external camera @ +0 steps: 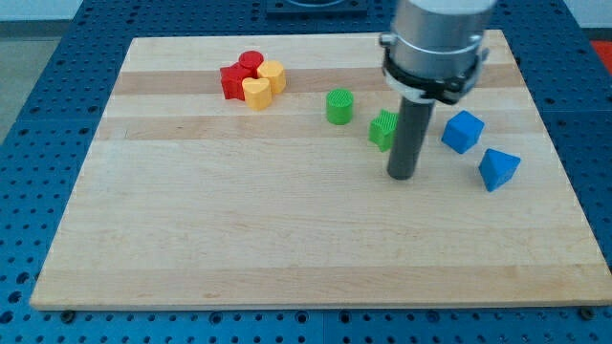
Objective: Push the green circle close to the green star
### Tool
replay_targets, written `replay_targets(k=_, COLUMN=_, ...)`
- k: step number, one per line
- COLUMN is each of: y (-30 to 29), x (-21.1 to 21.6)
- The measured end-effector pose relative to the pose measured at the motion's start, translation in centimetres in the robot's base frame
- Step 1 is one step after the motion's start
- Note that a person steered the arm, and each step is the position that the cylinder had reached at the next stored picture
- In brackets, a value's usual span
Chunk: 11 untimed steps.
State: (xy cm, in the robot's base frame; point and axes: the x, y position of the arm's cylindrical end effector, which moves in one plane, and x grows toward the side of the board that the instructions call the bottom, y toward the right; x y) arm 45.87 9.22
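Green circle and green star sit close, with my tip just below the star.

The green circle [338,106] is up and to the view's left of my tip [402,177]. The green star [383,130] is between them, partly hidden by the dark rod [409,139]. My tip is a plain rod end; it holds nothing. No boxes or bowls are on the wooden board [287,239]. Red blocks [239,76] and yellow blocks [263,83] huddle at the view's top left; their shapes are hard to tell. Two blue blocks [463,131] [498,168] lie at the view's right.
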Motion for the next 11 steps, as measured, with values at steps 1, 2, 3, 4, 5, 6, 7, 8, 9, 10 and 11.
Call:
replay_targets(k=1, y=0.0, x=-4.2)
replay_targets(k=2, y=-0.1, x=-6.5)
replay_targets(k=3, y=-0.7, x=-6.6)
replay_targets(k=4, y=-5.1, x=-3.6)
replay_targets(k=5, y=-10.7, x=-4.5)
replay_targets(k=6, y=-12.8, x=-7.1)
replay_targets(k=7, y=-11.3, x=-8.8)
replay_targets(k=8, y=-7.9, x=-9.4)
replay_targets(k=9, y=-4.4, x=-9.4)
replay_targets(k=10, y=-0.9, x=-9.5)
replay_targets(k=11, y=2.6, x=-9.6)
